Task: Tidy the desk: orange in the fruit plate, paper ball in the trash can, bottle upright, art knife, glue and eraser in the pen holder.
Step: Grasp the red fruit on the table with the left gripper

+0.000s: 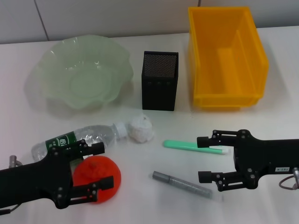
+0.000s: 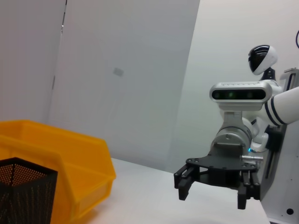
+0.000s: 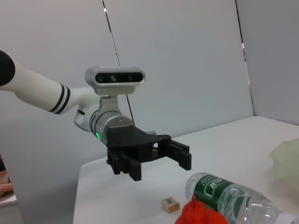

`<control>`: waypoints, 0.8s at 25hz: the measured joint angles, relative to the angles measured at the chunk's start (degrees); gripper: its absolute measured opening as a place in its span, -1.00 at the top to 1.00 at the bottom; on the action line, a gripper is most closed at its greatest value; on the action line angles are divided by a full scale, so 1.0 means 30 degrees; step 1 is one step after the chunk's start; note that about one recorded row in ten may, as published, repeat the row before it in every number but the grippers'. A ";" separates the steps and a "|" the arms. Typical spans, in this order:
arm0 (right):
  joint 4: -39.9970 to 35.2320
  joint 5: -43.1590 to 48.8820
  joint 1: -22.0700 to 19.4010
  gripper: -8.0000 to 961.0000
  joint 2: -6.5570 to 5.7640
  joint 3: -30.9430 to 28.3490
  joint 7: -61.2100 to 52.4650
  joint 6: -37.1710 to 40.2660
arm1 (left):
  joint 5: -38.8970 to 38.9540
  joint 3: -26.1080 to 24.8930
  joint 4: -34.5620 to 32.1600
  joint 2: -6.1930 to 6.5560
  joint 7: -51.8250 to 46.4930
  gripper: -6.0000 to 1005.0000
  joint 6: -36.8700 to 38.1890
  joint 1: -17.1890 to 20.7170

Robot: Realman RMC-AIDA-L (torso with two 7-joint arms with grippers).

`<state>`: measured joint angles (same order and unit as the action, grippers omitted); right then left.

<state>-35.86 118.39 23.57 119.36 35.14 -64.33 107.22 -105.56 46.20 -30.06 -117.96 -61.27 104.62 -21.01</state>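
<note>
Left hand sits lower left, fingers spread; right hand lower right, also spread wide.

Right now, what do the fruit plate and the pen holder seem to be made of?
The fruit plate looks like translucent pale-green glass, glossy, with a wavy rim; it could be plastic. The pen holder looks like matte black metal mesh: fine perforations show.

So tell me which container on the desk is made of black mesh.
The pen holder, the square black box between the pale-green fruit plate and the yellow-orange trash can; both of those have solid walls.
</note>
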 joint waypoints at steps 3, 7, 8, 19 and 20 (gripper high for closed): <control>0.0000 0.0000 -0.0011 -0.66 0.0000 0.0004 0.0001 0.0045 | 0.0000 0.0007 0.0055 -0.0036 0.0013 -0.56 -0.0275 -0.0059; 0.0000 0.0001 -0.0037 -0.66 0.0000 -0.0004 0.0001 0.0113 | 0.0000 0.0009 0.0082 -0.0054 -0.0016 -0.55 -0.0388 -0.0142; 0.0000 0.0000 -0.0044 -0.66 0.0000 -0.0005 0.0001 0.0114 | 0.0000 0.0009 0.0082 -0.0054 -0.0016 -0.55 -0.0388 -0.0142; -0.0002 0.0001 -0.0039 -0.66 0.0000 -0.0058 0.0002 0.0135 | -0.0577 0.0492 -0.0091 -0.0058 0.0228 -0.54 -0.0177 -0.0111; 0.0000 0.0000 -0.0045 -0.66 0.0000 -0.0041 0.0002 0.0137 | -0.0577 0.0492 -0.0091 -0.0058 0.0228 -0.54 -0.0177 -0.0111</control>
<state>-35.86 118.39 23.44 119.36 35.02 -64.33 107.64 -107.29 47.68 -30.33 -118.13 -60.59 104.09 -21.34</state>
